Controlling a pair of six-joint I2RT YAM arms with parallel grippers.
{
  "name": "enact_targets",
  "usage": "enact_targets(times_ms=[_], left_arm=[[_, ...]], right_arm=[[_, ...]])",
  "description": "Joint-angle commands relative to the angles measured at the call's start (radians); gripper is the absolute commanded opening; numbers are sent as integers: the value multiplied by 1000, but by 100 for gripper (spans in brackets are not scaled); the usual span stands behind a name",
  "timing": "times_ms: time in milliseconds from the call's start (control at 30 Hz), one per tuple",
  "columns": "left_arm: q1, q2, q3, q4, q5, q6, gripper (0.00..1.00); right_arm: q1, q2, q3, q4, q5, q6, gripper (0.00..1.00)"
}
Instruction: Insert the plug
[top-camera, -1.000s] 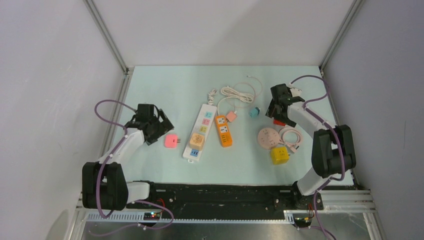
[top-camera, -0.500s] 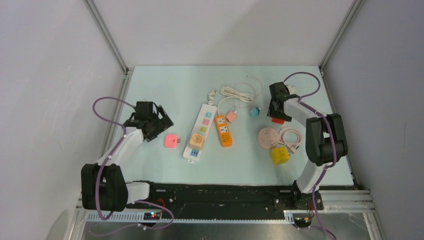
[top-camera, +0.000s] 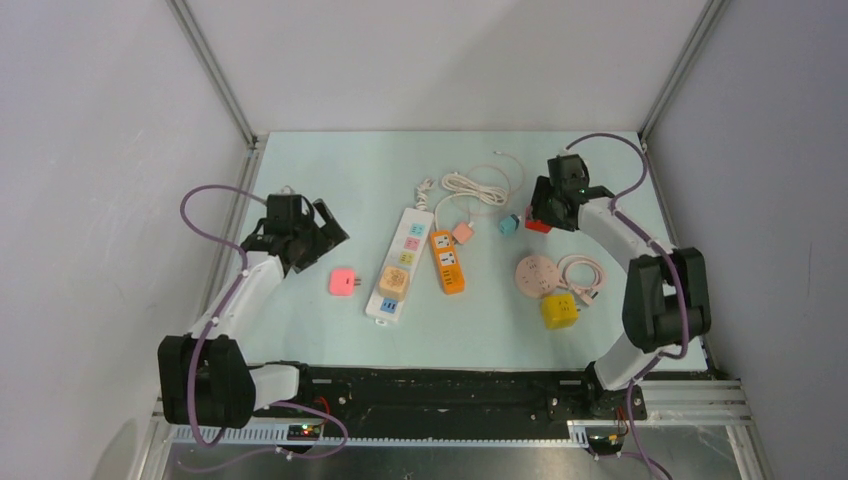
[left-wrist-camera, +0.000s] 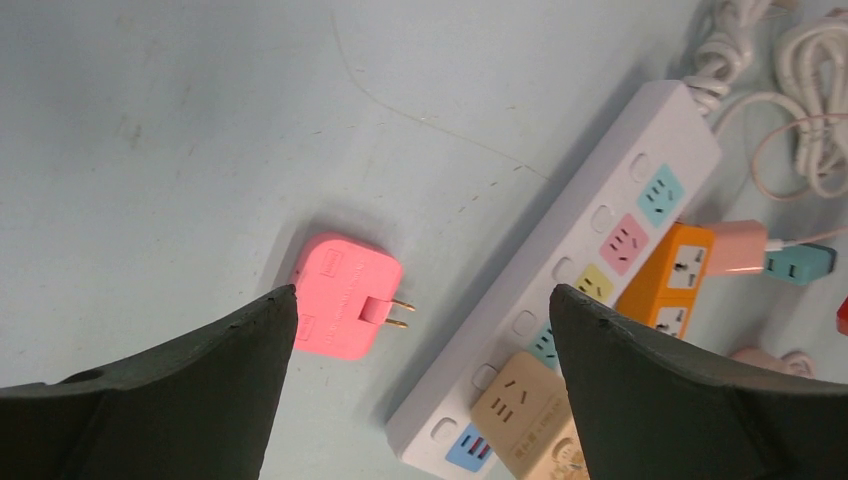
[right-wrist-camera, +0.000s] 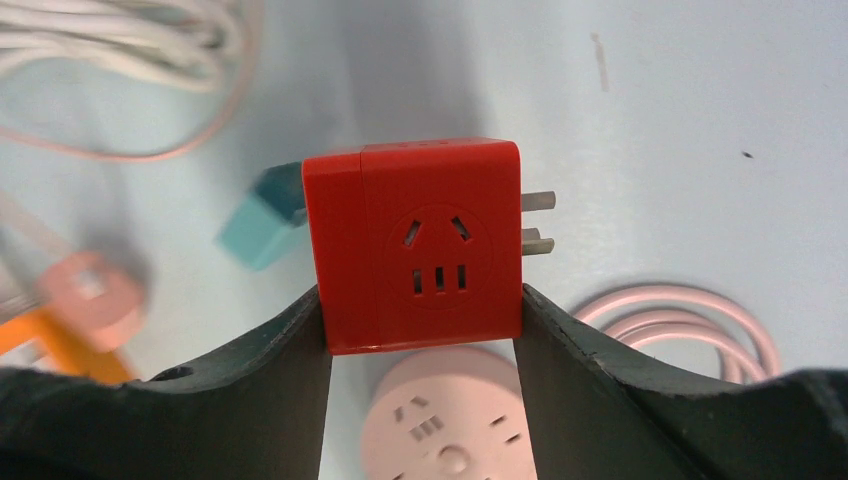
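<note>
My right gripper is shut on a red cube plug adapter, held above the table with its metal prongs pointing right; it shows red in the top view. My left gripper is open and empty, hovering over the pink flat plug, whose two prongs point toward the white power strip. In the top view the pink plug lies left of the white strip. A tan cube adapter sits plugged in the strip's near end.
An orange power strip lies right of the white one. A round pink socket, a yellow cube, a coiled pink cable, a teal plug, a small pink plug and coiled white cables lie around.
My right gripper has lifted the red adapter off the table and shifted it slightly back. My left gripper has moved a little farther back, still open.
</note>
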Motion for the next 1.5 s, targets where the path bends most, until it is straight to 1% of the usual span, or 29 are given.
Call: enact_targets(times_ms=[0,67,133,200,233,267,300,333,367,400,467,533,633,700,767,800,833,867,933,1133,1333,1467], left_arm=[[-12,-49,59,19,57,35,100],[-20,-60,72,18,67,46,100],[-30,-70,92,19,95,63,100],[-47,-77,124,23,138,99,100],[-56,-80,147,34,182,144,99],[-79,-89,159,41,204,170,99],[-96,-104,179,58,247,238,99],[-134,-112,189,67,275,315,99],[-153,-127,207,81,323,352,100],[-195,-136,216,87,345,424,100],[-247,-150,237,106,404,504,100],[-282,-155,263,126,481,546,100],[-325,-159,273,190,517,559,100],[-356,-172,255,252,532,586,100],[-389,-192,223,315,533,649,100],[-397,-210,193,373,538,693,100],[-409,-220,175,407,543,708,100],[-412,-241,135,490,552,729,100],[-422,-253,103,588,564,741,100],[-474,-184,148,622,601,769,100],[-533,-139,156,664,506,822,100],[-554,-131,148,687,449,834,100]], right_arm=[[-7,-140,36,42,-207,33,26],[-8,-170,36,45,-281,41,26],[-13,-199,36,62,-389,49,26],[-16,-228,37,88,-557,61,26],[-16,-233,37,100,-602,79,25],[-18,-237,36,124,-692,105,25],[-22,-237,36,140,-745,122,24],[-25,-232,36,178,-852,167,24],[-24,-229,36,199,-896,189,24],[-19,-223,36,241,-970,230,24],[-7,-214,36,305,-1062,290,24],[5,-205,36,370,-1138,352,24],[20,-193,36,498,-1224,443,25],[34,-183,36,590,-1267,556,25],[51,-173,36,669,-1301,638,26],[62,-170,36,692,-1310,662,26],[68,-163,37,734,-1328,710,27],[81,-160,37,753,-1336,732,27],[103,-155,36,803,-1357,781,27],[166,-122,36,941,-1386,895,28],[225,-83,36,1047,-1390,1005,27],[241,-68,36,1062,-1391,1044,27]])
